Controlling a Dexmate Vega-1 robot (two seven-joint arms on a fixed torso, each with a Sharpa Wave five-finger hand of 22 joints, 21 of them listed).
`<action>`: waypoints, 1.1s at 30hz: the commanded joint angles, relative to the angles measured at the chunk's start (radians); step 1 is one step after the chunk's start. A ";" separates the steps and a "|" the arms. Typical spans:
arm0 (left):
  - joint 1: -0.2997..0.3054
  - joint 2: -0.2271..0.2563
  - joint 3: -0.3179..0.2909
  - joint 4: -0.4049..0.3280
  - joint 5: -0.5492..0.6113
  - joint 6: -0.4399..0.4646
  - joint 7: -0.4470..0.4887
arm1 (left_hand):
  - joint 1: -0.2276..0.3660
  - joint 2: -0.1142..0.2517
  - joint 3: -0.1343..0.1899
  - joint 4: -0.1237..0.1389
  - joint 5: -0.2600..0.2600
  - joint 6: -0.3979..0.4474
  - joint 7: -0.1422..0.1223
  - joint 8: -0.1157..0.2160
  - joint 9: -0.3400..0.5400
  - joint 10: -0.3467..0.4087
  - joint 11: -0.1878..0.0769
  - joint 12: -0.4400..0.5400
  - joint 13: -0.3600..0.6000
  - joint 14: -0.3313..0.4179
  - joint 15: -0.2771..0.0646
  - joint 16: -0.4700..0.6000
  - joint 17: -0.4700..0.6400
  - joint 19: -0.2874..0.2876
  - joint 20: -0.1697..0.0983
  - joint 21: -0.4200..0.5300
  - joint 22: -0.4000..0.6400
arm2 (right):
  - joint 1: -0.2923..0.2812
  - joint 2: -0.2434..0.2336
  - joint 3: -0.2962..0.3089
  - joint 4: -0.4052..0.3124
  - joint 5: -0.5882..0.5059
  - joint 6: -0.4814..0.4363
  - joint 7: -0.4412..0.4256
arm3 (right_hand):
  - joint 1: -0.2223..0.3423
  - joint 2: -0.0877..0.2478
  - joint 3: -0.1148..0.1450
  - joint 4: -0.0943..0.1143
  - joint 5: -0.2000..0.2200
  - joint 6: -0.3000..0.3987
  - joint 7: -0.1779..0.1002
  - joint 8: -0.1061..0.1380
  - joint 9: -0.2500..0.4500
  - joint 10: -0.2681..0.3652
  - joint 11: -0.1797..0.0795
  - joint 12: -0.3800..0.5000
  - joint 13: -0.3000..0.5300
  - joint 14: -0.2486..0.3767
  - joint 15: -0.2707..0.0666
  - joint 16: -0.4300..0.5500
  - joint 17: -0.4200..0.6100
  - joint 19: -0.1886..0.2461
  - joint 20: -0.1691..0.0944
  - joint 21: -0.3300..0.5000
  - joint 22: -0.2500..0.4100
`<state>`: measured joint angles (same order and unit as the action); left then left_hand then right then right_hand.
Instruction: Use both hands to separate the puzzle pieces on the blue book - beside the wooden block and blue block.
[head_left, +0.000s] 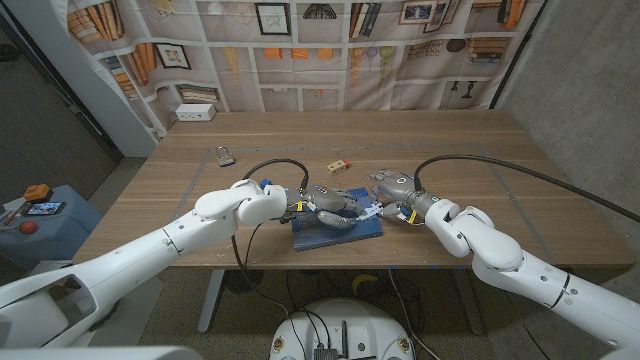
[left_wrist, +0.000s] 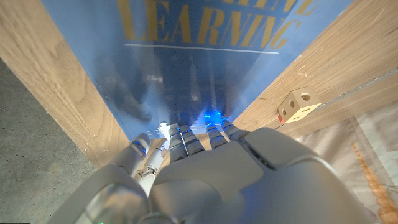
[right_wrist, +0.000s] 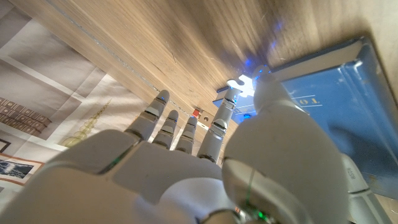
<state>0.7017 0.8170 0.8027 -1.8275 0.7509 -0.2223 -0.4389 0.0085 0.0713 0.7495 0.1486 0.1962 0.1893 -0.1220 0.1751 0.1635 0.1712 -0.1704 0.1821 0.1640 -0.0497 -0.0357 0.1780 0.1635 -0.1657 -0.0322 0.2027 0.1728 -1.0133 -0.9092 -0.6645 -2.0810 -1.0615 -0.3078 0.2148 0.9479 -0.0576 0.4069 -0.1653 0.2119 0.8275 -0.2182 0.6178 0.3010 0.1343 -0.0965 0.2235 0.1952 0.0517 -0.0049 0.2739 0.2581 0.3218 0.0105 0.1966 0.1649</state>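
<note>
- left hand (head_left: 322, 205) hovers over the blue book (head_left: 310, 238), fingers curled down toward the puzzle pieces (head_left: 372, 210); in the left wrist view its fingertips (left_wrist: 180, 134) crowd a small white piece (left_wrist: 164, 129), but i cannot tell whether they clamp it or only touch it
- right hand (head_left: 392, 190) comes in from the book's other side; in the right wrist view thumb and a finger (right_wrist: 224, 112) pinch a pale piece (right_wrist: 239, 83) at the book's edge, the other fingers spread apart
- the pieces sit at the book's right end, between the two hands, too small in the head view to tell whether they are yet apart
- the book lies flat near the middle of the worktop (head_left: 180, 180), toward its front edge, gold lettering on the cover
- the wooden block (head_left: 339, 164) stands just behind the book; a small blue block shows behind the left wrist
- a small dark object (head_left: 226, 155) lies toward the back left corner, a white box (head_left: 196, 112) at the back left edge
- judgement: pieces look light, thin and stiff, on a glossy cover they could slide; best taken by their outer edges, one per hand, pulled level and apart so the tab slips free without bending
</note>
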 joint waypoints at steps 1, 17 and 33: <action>-0.006 -0.003 0.002 0.003 0.002 0.001 -0.006 | 0.006 0.097 0.009 -0.002 -0.002 0.080 0.048 0.010 0.008 0.082 0.041 0.015 0.007 0.004 -0.079 -0.001 0.001 -0.033 -0.061 0.001 0.002 | -0.003 -0.001 0.003 0.002 0.002 -0.001 -0.016 | 0.012 0.001 -0.001 0.006 0.002 0.021 -0.007 0.006 0.006 0.009 -0.005 0.002 0.003 0.010 -0.002 0.007 0.004 0.009 -0.004 0.004 0.003; -0.015 -0.016 0.011 0.012 0.000 0.011 -0.019 | 0.006 0.095 0.012 -0.004 -0.004 0.085 0.050 0.008 0.008 0.094 0.042 0.014 0.008 0.009 -0.075 -0.002 0.001 -0.030 -0.060 -0.001 0.002 | -0.004 -0.011 0.012 0.011 0.019 0.014 -0.049 | 0.020 0.003 -0.002 0.004 0.002 0.037 -0.007 0.014 0.008 0.023 -0.010 0.002 0.003 0.026 -0.013 0.013 0.006 0.028 -0.014 0.006 0.003; -0.018 -0.020 0.018 0.011 -0.001 0.021 -0.022 | 0.006 0.094 0.015 -0.006 -0.004 0.086 0.049 0.007 0.008 0.099 0.043 0.013 0.008 0.009 -0.075 -0.003 0.001 -0.030 -0.060 -0.003 0.002 | -0.009 -0.026 0.026 0.004 0.039 0.028 -0.072 | 0.026 0.004 -0.003 0.003 0.002 0.045 -0.008 0.017 0.009 0.029 -0.010 0.000 0.003 0.032 -0.019 0.015 0.007 0.036 -0.019 0.005 0.003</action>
<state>0.6873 0.8001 0.8152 -1.8181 0.7509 -0.2072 -0.4508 0.0085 0.0713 0.7577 0.1403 0.1922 0.1982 -0.1311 0.1751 0.1632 0.1833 -0.1826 0.1821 0.1640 -0.0463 -0.0322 0.1780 0.1635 -0.1657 -0.0322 0.2027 0.1728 -1.0180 -0.9267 -0.6470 -2.0722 -1.0356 -0.2884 0.1591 0.9623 -0.0563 0.4029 -0.1615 0.2088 0.8505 -0.2094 0.6292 0.3089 0.1556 -0.1072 0.2235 0.1953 0.0718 -0.0250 0.2853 0.2628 0.3465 -0.0072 0.1966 0.1649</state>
